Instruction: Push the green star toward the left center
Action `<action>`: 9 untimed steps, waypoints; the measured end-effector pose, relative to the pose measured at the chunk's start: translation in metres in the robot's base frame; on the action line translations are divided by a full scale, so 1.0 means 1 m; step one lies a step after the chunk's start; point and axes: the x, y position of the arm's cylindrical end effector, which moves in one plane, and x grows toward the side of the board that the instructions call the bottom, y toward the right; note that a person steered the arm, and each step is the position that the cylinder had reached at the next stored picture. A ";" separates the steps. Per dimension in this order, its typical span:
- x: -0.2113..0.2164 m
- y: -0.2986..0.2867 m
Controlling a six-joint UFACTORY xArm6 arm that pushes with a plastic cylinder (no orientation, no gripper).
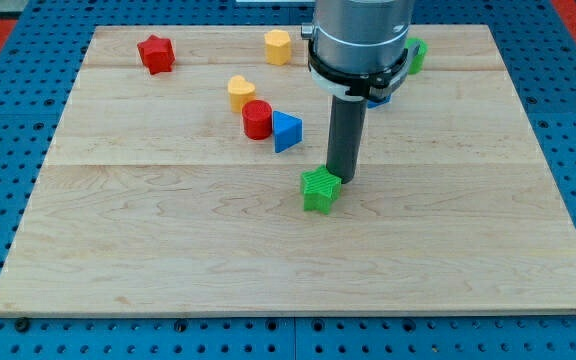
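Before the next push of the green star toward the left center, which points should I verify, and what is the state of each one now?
1. My tip is at the green star, on its right side: ok.
2. Actual contact between them: cannot tell.
3. Board to the star's left is free: ok.
4. Blue triangle and red cylinder lie above that path: ok.
5. Second green block, partly hidden behind the arm, is far away: ok.

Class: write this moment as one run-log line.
tip touching green star, its upper right | star: board centre | not yet left | red cylinder beyond
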 end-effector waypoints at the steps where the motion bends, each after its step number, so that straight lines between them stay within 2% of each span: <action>1: 0.000 -0.005; 2: 0.010 0.025; 3: 0.034 -0.010; 4: 0.008 -0.111; 6: -0.014 -0.205; 8: 0.016 -0.198; 9: 0.015 -0.231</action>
